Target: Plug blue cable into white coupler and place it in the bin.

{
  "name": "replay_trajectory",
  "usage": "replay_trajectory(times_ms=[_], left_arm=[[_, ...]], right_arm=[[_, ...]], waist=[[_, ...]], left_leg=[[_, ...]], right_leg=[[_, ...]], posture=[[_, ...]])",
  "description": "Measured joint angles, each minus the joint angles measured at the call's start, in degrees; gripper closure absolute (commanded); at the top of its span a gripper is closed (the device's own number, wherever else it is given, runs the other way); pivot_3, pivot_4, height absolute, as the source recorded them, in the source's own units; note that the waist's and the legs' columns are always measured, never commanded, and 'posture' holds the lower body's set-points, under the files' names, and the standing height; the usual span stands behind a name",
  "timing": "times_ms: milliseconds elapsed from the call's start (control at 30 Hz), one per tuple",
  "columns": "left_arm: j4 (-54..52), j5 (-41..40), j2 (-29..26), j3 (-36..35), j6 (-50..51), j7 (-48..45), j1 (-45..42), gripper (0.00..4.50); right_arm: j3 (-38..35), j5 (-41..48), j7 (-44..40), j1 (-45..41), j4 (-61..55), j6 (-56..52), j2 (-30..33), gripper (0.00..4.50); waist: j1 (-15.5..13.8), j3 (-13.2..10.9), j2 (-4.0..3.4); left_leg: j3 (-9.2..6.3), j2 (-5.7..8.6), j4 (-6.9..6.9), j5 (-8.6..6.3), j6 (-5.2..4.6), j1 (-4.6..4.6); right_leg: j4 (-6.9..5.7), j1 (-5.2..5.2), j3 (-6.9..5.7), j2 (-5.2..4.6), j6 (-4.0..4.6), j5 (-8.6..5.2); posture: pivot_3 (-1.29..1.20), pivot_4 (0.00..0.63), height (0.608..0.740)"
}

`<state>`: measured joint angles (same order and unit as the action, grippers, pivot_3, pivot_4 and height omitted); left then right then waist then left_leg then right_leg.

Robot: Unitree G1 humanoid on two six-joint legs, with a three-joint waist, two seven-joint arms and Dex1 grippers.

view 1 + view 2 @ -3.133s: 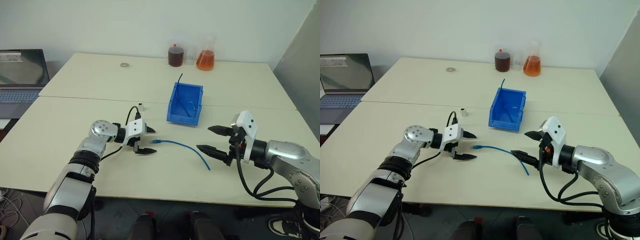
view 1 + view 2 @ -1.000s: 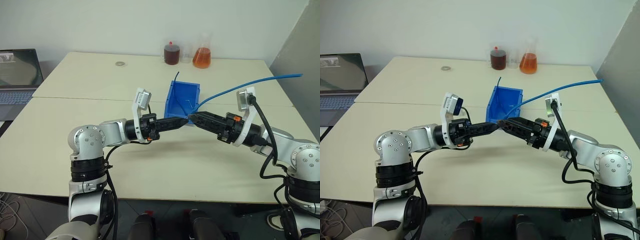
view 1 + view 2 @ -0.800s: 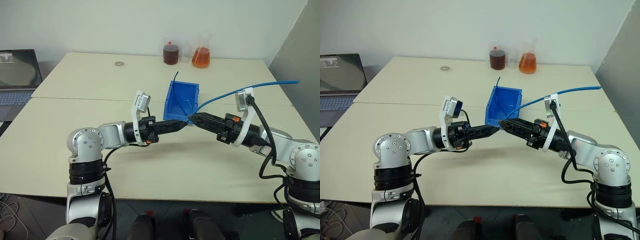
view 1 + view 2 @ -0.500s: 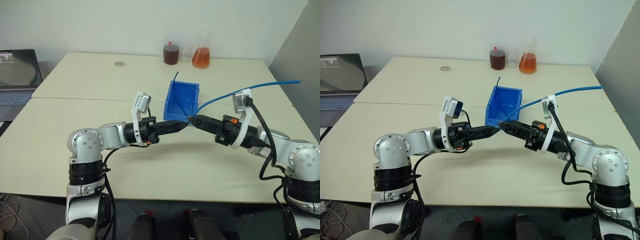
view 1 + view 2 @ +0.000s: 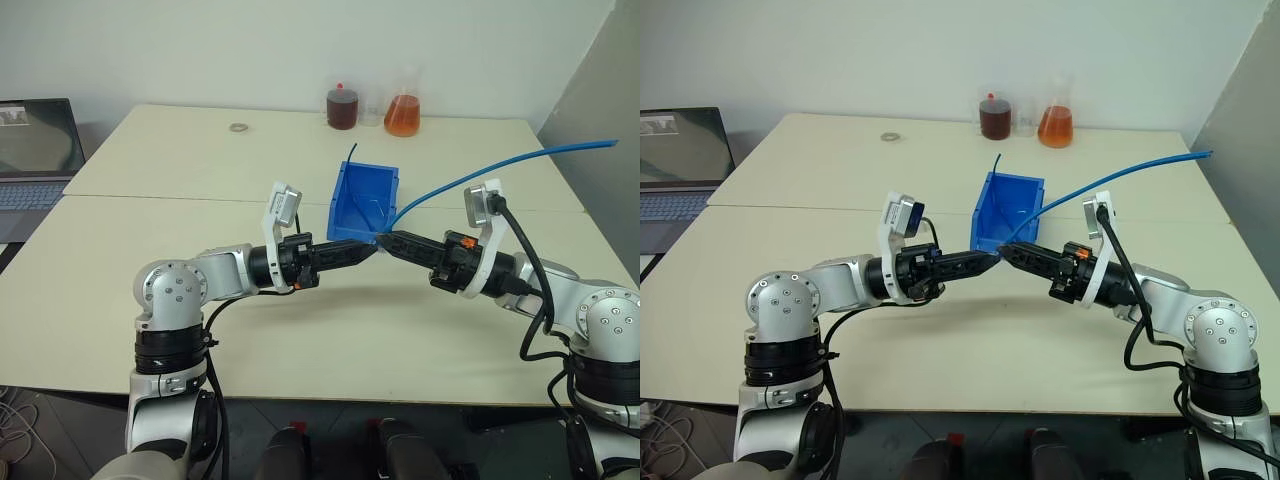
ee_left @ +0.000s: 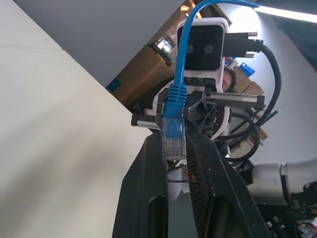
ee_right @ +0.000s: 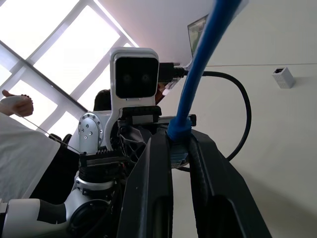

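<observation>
The blue cable (image 5: 480,176) hangs in the air in front of the bin (image 5: 364,202), its plug end now pinched by both the left gripper (image 5: 367,250) and right gripper (image 5: 388,241), tip to tip; the right one has clamped shut since a second ago.

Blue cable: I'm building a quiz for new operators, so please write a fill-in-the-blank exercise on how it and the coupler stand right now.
1. The left tool and the right tool are both shut on the blue cable, near its ___ end.
2. The white coupler lies on the ___, gripped by neither tool.
3. The cable's free length arcs up and away toward the robot's ___ side.
Missing words: plug; table; right.
</observation>
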<state>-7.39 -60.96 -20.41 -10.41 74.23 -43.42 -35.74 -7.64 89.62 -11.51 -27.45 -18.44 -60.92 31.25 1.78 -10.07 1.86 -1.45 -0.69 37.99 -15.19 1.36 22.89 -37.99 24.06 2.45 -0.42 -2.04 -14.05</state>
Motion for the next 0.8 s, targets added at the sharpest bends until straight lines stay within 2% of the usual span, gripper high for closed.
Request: replay_trajectory(times_ms=[200,300,400,467,533,567,667,800], left_arm=[[0.00,-0.52,-4.05,-0.27,-0.75,-1.51,0.87,1.92],[-2.69,-0.45,-8.89,-0.25,-1.28,-2.77,3.73,1.27],[-5.46,3.15,-13.37,0.70,-4.70,-3.82,7.28,0.67],[-6.95,8.99,-17.33,2.84,-10.32,-4.36,11.28,0.29],[-6.54,16.89,-18.45,5.60,-17.61,-2.14,14.80,0.04],[-4.22,24.46,-17.34,8.29,-23.67,2.44,16.41,0.04],[3.76,39.92,-12.51,13.57,-36.08,14.36,17.02,0.04],[12.59,50.55,-5.29,16.73,-47.12,24.77,12.75,0.04]], right_arm=[[-0.09,0.04,1.08,-0.44,0.61,0.28,0.07,4.32],[-0.55,-0.21,2.57,-0.82,0.91,1.02,0.12,4.32],[-1.17,-0.63,3.89,-1.16,1.30,1.96,0.13,4.32],[-1.92,-0.78,4.36,-1.31,1.30,2.73,0.21,4.32],[-2.68,-1.26,4.70,-1.23,1.31,3.35,0.44,4.32],[-2.89,-1.65,4.95,-1.14,1.29,3.75,0.46,4.32],[-2.91,-2.64,5.40,-0.96,1.29,4.39,0.16,4.32],[-2.73,-3.33,5.48,-1.11,1.39,4.50,-0.01,4.32]], waist=[[-0.02,0.00,0.00],[0.15,-0.02,-0.04],[0.03,-0.03,-0.06],[0.02,-0.03,-0.08],[-0.11,-0.04,-0.12],[-0.21,-0.04,-0.12],[-0.86,-0.05,-0.10],[-1.75,-0.05,-0.10]], left_leg=[[-0.01,0.00,0.00,0.00,0.00,0.01],[0.02,-0.03,-0.03,0.00,0.00,0.00],[0.00,-0.03,-0.05,0.00,0.00,0.00],[0.05,-0.01,-0.09,0.00,0.00,-0.04],[0.05,0.00,-0.09,0.00,0.00,-0.07],[0.05,0.01,-0.09,0.00,0.00,-0.06],[0.01,0.02,-0.04,0.00,-0.01,0.06],[0.00,0.10,-0.01,0.00,-0.02,0.11]], right_leg=[[0.01,0.01,0.00,0.00,0.00,0.00],[0.01,0.03,0.04,0.01,0.01,-0.01],[0.01,0.05,0.03,0.01,0.04,-0.02],[0.03,0.03,0.06,-0.02,0.05,-0.03],[0.08,0.00,0.06,-0.06,0.06,-0.03],[0.08,-0.01,0.06,-0.09,0.06,-0.03],[0.12,0.00,0.05,-0.13,0.01,0.02],[0.17,0.00,-0.03,-0.20,0.22,0.23]], posture=[[0.00,0.150,0.740],[0.00,0.150,0.740],[0.00,0.150,0.740],[0.00,0.150,0.740],[0.00,0.150,0.740],[0.00,0.150,0.740],[0.00,0.150,0.740],[0.00,0.150,0.740]])
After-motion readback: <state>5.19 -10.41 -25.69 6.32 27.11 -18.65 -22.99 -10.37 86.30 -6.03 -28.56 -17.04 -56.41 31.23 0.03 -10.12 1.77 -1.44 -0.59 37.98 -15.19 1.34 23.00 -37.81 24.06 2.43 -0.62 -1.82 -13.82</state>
